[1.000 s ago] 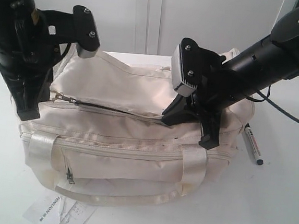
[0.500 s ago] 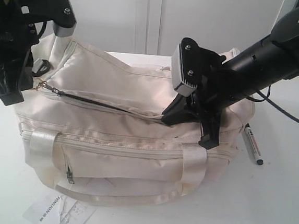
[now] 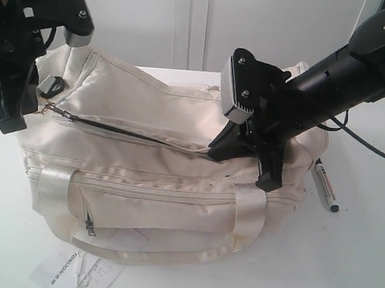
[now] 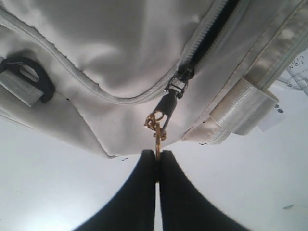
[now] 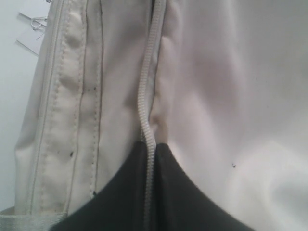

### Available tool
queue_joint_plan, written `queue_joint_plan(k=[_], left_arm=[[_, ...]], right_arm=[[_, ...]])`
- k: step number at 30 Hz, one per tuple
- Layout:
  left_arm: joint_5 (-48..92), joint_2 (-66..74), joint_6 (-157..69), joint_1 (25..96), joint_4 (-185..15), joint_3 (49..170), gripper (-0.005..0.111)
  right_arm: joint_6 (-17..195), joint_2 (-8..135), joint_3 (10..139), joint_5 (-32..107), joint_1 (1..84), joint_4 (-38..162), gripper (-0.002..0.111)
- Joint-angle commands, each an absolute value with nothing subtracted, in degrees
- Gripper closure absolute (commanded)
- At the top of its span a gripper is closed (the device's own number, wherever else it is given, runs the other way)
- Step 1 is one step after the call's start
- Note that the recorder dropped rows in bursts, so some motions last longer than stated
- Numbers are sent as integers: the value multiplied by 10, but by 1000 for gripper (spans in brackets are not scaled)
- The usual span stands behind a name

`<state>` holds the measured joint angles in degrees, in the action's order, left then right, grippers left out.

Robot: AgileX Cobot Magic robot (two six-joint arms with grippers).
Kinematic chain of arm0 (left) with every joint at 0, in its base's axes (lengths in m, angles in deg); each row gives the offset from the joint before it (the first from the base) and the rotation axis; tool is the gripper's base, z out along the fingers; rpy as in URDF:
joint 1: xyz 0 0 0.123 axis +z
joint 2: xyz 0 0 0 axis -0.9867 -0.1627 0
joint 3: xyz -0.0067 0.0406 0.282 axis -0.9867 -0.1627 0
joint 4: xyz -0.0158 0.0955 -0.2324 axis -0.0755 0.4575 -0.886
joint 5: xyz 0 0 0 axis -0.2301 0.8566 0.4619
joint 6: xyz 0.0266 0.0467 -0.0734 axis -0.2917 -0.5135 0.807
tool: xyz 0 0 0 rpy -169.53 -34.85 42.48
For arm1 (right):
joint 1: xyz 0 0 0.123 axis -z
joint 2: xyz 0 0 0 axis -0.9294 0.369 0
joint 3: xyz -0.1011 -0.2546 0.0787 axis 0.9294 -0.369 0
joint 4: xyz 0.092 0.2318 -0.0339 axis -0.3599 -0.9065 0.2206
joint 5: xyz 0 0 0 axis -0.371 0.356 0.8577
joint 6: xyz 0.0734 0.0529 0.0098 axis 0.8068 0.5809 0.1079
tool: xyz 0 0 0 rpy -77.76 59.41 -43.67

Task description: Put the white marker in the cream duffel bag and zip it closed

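The bag's [image 3: 169, 101] narrow zip opening [image 3: 132, 135] was hemmed in by the left gripper [image 4: 157, 158] and right gripper [image 5: 149, 150] at its ends; bare table [image 3: 357, 266] was left beside the marker [image 3: 324, 184].

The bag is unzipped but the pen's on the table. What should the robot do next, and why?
Probably the right gripper should let go of the cream duffel bag and reach for the white marker, which lies on the table on that arm's side. The top zip gapes dark, and the left gripper, shut on the zipper pull, can steady the bag.
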<state>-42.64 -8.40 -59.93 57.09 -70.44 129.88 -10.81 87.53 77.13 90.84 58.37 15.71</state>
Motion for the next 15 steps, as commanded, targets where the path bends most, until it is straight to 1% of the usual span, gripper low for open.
queue_joint_plan(k=[1,9,11,14,15], left_arm=[[-481,-74,-599,600,-698,1298,107],[-481,-74,-610,605,-725,1298,107],[-481,-74,-610,605,-725,1298,107],[-481,-74,-610,605,-729,1298,107],[-481,-74,-610,605,-732,1298,107]], right_arm=[[-105,872,768,904,587,177,108],[-105,872,768,898,587,173,108],[-104,872,768,900,587,172,103],[-105,872,768,912,587,146,87],[-105,872,768,912,587,133,79]])
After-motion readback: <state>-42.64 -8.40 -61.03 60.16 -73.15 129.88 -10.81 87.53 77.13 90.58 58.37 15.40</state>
